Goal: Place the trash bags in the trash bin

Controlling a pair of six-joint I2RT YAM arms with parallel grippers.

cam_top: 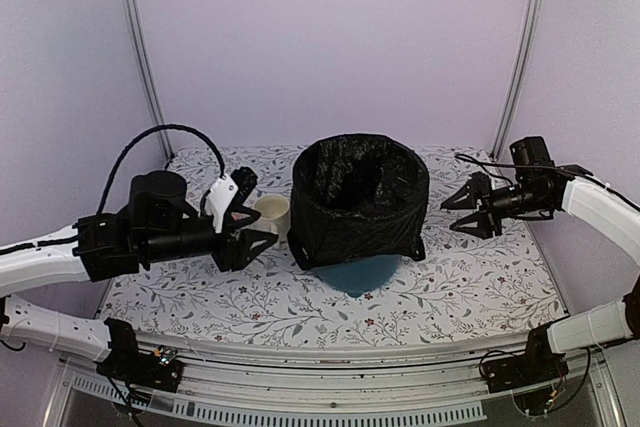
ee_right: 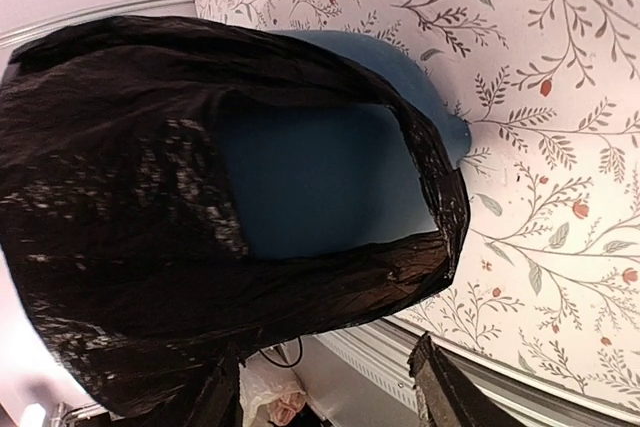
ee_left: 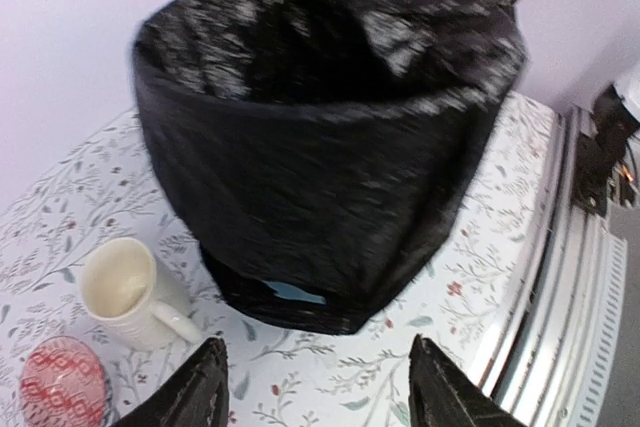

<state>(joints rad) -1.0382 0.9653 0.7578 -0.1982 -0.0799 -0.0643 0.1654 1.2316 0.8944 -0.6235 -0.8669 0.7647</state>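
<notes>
**Floral Tabletop, Lavender Enclosure: Bag Seated Over Bin**

Lavender walls and two metal posts enclose the floral-patterned table [cam_top: 480, 277]. The teal bucket [cam_top: 355, 275] stands upright at its centre. The black bag [cam_top: 355, 212] lines the bucket's inside, folds over the rim and hangs down the outer wall as a skirt.

View differences:
- Top view: teal shows only at the bucket's near base. The bag mouth is open and round.
- Right wrist view: the skirt gaps on the bucket's right side, exposing a broad patch of teal wall [ee_right: 320, 177].
- Left wrist view: only a sliver of teal shows low on the bucket. A red-patterned round object [ee_left: 60, 382] lies beyond the cream mug [ee_left: 125, 292], on the side away from the bucket. The top view shows only a small bit of it.

Grippers:
- Left gripper [cam_top: 252, 217]: jaws spread wide, holding nothing, left of the bucket, close by the mug.
- Right gripper [cam_top: 450, 217]: jaws spread wide, holding nothing, just right of the bucket, clear of the bag.

Clearances: bare tabletop lies between the bucket and the near table edge, and to the bucket's right. The mug stands just beside the bucket's left wall.
</notes>
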